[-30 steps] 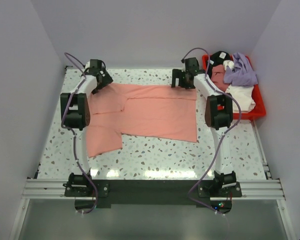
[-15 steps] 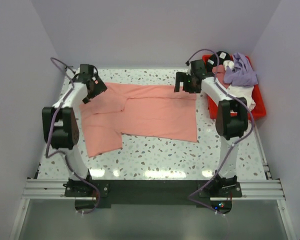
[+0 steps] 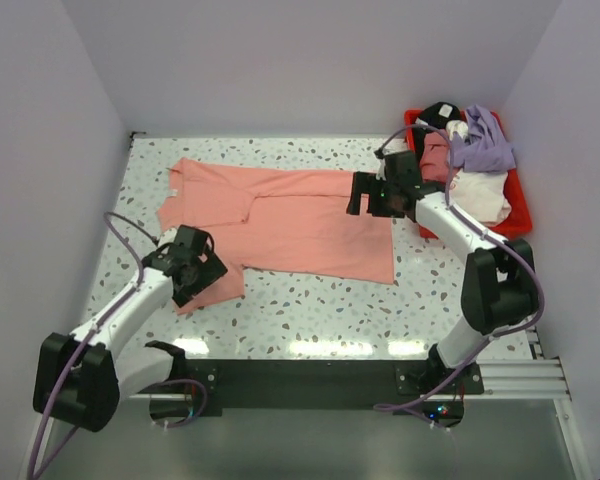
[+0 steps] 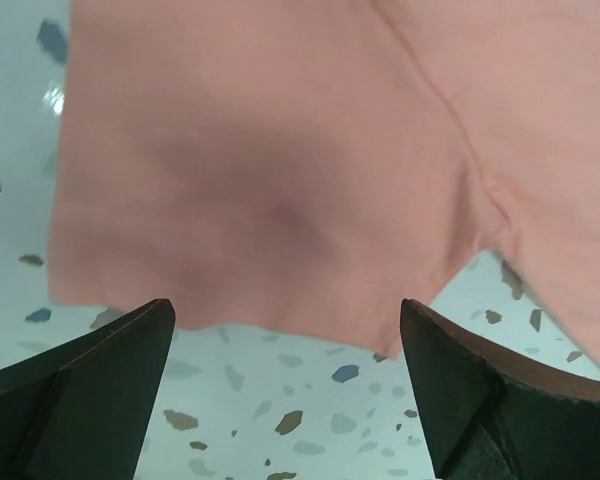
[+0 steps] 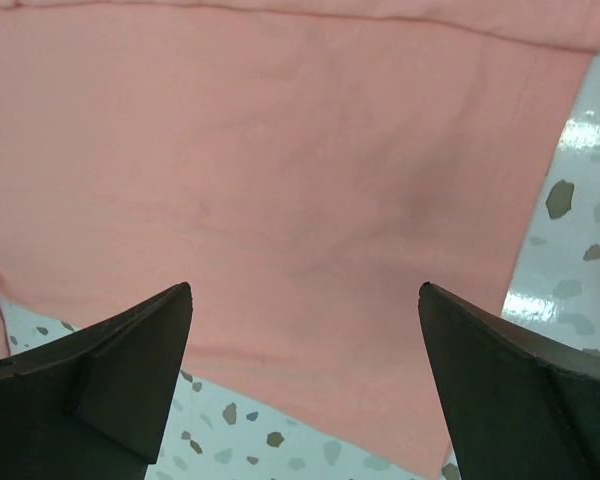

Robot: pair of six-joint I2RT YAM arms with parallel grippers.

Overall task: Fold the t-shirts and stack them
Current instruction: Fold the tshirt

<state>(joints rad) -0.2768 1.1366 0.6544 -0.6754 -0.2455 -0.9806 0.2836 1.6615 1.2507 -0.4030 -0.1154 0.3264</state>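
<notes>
Salmon t-shirt (image 3: 300,215): is lying spread flat on the speckled bench (image 3: 310,310), its sleeve hem sitting just ahead of the left fingers (image 4: 80,400), its body lying beneath the right fingers (image 5: 100,390). Both pairs are standing released, spread wide, gripping nothing.

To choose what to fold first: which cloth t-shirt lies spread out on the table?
The salmon-pink cloth t-shirt; the lavender shirt, white shirt and black shirt lie bunched in the red plastic bin.
</notes>
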